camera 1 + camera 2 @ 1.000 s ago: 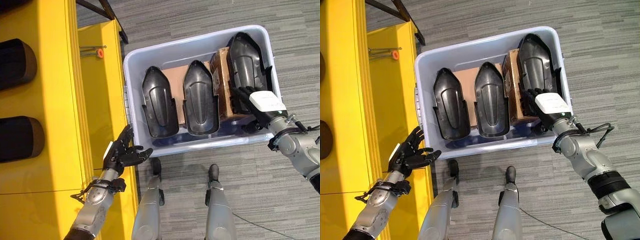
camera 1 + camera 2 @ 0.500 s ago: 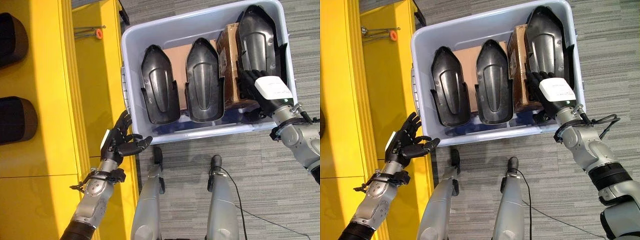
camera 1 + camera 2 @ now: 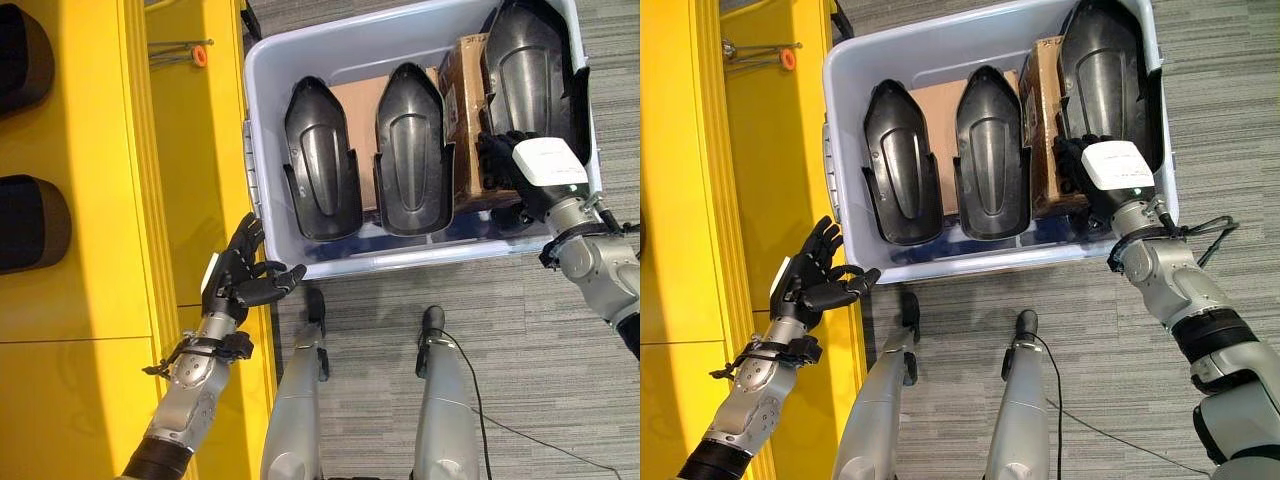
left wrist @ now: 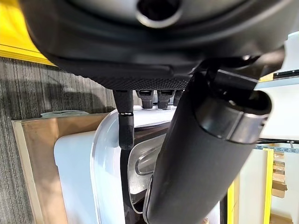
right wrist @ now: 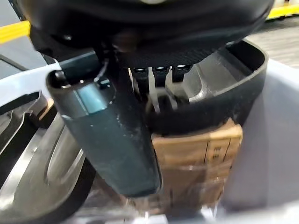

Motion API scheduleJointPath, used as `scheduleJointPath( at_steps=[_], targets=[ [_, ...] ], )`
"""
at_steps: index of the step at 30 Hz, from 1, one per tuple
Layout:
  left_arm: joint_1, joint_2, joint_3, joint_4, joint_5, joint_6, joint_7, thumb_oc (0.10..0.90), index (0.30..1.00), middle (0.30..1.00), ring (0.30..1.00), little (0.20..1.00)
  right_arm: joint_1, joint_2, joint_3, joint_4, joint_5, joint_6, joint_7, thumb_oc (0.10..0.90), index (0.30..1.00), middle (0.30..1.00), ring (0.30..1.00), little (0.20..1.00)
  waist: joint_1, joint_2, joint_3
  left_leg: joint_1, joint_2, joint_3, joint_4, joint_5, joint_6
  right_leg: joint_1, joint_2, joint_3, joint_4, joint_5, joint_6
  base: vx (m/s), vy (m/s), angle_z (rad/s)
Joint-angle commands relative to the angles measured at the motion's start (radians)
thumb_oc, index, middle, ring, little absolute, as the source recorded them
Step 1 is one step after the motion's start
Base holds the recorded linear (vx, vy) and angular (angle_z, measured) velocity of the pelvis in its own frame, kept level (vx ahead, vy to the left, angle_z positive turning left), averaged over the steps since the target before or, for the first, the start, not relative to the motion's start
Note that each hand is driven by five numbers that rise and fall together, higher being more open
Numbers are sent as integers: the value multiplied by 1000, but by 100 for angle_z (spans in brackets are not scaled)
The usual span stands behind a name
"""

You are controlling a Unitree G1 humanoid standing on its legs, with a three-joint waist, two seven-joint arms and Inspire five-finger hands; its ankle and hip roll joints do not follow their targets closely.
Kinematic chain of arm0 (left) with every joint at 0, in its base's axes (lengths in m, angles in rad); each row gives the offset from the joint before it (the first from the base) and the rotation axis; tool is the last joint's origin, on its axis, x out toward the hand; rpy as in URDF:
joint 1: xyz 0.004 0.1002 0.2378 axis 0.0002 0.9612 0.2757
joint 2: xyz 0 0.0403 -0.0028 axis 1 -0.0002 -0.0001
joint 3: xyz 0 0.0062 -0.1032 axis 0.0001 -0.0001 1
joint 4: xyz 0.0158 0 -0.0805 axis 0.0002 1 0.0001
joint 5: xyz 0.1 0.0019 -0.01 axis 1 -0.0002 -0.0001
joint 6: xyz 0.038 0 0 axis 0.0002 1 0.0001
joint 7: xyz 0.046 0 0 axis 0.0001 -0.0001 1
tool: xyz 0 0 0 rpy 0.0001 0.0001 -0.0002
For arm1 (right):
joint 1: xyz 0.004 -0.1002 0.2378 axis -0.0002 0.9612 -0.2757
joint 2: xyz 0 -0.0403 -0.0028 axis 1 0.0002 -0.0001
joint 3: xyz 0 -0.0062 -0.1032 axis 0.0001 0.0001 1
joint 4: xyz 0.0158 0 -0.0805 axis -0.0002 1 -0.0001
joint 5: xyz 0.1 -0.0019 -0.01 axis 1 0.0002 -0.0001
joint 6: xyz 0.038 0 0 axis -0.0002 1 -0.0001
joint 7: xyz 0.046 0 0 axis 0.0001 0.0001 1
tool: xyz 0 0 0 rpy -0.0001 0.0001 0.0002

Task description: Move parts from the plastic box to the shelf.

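Your right hand [image 3: 1085, 165] is just starting to close on the rightmost part [image 3: 1102, 70] in the box [image 3: 840, 120]. Left hand [image 3: 810, 280] relaxed, empty. Three parts left; three on the shelf [image 3: 90, 200].

The grey carpeted floor [image 3: 560, 400] carries a pale plastic box [image 3: 262, 120], set just beside the yellow shelf [image 3: 100, 260]. Three dark rounded parts [image 3: 30, 222] lie on the shelf surface.
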Motion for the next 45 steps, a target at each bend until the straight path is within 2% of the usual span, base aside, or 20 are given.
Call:
scheduleJointPath(
  at_steps=[1, 11, 24, 25, 29, 40, 41, 45],
  targets=[
    [65, 21, -34, 22, 5, 29, -1, 900, 1000, 1000, 1000, 1000, -57, -91, -25, 84, -32, 78, 8, 400, 300, 300, 300, 300, -11, -13, 19, 57, 50, -20, 206, -249, -34, 8, 34, -3, -55, 55, -32, 0, 0, 0],
    [64, 29, -36, 29, 14, 33, -5, 900, 1000, 1000, 1000, 1000, -31, -107, -20, 17, -44, 70, 27, 400, 300, 300, 300, 300, -13, -28, 11, 107, 48, -20, 186, -247, -33, 65, 32, -11, -83, 63, -28, 0, 0, 0],
    [77, 39, -27, 63, 23, 50, -28, 900, 1000, 1000, 1000, 1000, 82, -107, -96, -110, 2, 35, 63, 400, 300, 300, 300, 300, -2, -76, -33, 265, 51, -21, 91, -231, -33, 254, 25, -42, -214, 105, -11, 18, 6, 0],
    [82, 39, -22, 76, 30, 57, -35, 900, 1000, 1000, 1000, 1000, 114, -103, -120, -142, 15, 25, 73, 400, 300, 300, 300, 300, -1, -91, -55, 301, 54, -22, 66, -222, -34, 298, 22, -48, -253, 119, -6, 38, 6, 0],
    [89, 35, -13, 85, 37, 65, -45, 900, 1000, 1000, 1000, 1000, 151, -93, -154, -174, 27, 11, 80, 400, 300, 300, 300, 300, 4, -105, -89, 367, 60, -22, 13, -211, -37, 367, 17, -63, -309, 131, 3, 54, 9, 1],
    [117, 17, -1, 104, 57, 80, -58, 900, 1000, 1000, 1000, 1000, 202, -90, -248, -237, 49, 3, 70, 400, 300, 300, 300, 300, 7, -123, -185, 491, 72, -11, -112, -173, -37, 487, 10, -88, -437, 170, 22, 33, 6, 0],
    [128, 9, 10, 108, 62, 85, -56, 900, 1000, 1000, 1000, 1000, 208, -83, -277, -256, 55, 4, 61, 400, 300, 300, 300, 300, 8, -127, -216, 520, 78, -3, -141, -164, -36, 508, 10, -90, -461, 179, 25, 40, 3, 1],
    [145, -8, 25, 121, 73, 92, -49, 900, 1000, 1000, 1000, 1000, 218, -69, -321, -296, 60, 5, 45, 400, 300, 300, 300, 300, 10, -133, -275, 571, 87, 6, -200, -144, -40, 549, 13, -95, -505, 195, 30, 46, -1, -4]
  ],
)
